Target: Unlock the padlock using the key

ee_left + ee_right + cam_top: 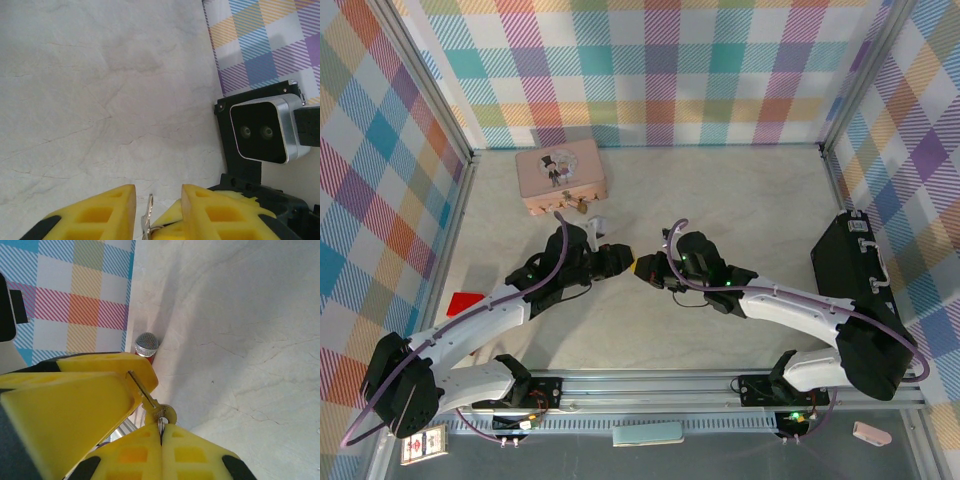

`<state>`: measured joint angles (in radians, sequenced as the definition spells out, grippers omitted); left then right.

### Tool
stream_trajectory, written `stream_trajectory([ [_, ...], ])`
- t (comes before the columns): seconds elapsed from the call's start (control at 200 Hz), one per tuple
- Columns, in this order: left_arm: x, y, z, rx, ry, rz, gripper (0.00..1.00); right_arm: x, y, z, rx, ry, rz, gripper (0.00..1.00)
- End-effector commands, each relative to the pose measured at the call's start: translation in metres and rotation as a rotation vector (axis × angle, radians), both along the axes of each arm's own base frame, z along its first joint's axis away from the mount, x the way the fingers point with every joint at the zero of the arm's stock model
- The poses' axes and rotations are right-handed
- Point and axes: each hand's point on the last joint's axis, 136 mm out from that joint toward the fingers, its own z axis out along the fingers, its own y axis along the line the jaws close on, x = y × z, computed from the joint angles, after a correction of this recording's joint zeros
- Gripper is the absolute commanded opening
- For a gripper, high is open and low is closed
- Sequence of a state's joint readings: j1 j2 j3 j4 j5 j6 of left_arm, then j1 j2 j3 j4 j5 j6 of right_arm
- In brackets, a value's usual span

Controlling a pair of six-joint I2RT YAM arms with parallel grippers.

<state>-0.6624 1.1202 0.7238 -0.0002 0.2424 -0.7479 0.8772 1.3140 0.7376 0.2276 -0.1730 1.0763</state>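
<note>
Desk [740, 200]: pale marble-look top with fine hairline cracks, plaid walls on three sides. Pink tin [560, 175] lies flat at far left-centre, near the back wall. Padlock [582, 208] is at the tin's near edge; can't tell if it rests on the desk or hangs off the tin. Red block [465, 300] is at the left edge. Black case [850, 265] lies along the right wall. Small mic [146, 345] is at a wall's foot.

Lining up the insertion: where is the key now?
The key is pinched at its head by the right end effector, blade between the open fingers of the left end effector, mid-table in the top view, nearer than the pink tin.
</note>
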Motion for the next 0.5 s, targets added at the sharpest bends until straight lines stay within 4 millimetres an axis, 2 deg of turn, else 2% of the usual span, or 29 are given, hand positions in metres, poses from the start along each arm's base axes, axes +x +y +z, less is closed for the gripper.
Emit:
stream_trajectory([
  [0.0, 0.0056, -0.0012, 0.0130, -0.015, -0.019, 0.012, 0.27, 0.0023, 0.0070, 0.0165, 0.008, -0.049, 0.016, 0.00],
  [0.495, 0.0073, 0.0031, 0.0087, -0.002, -0.007, 0.040, 0.11, 0.0013, 0.0057, 0.0176, -0.007, -0.060, 0.016, 0.00],
])
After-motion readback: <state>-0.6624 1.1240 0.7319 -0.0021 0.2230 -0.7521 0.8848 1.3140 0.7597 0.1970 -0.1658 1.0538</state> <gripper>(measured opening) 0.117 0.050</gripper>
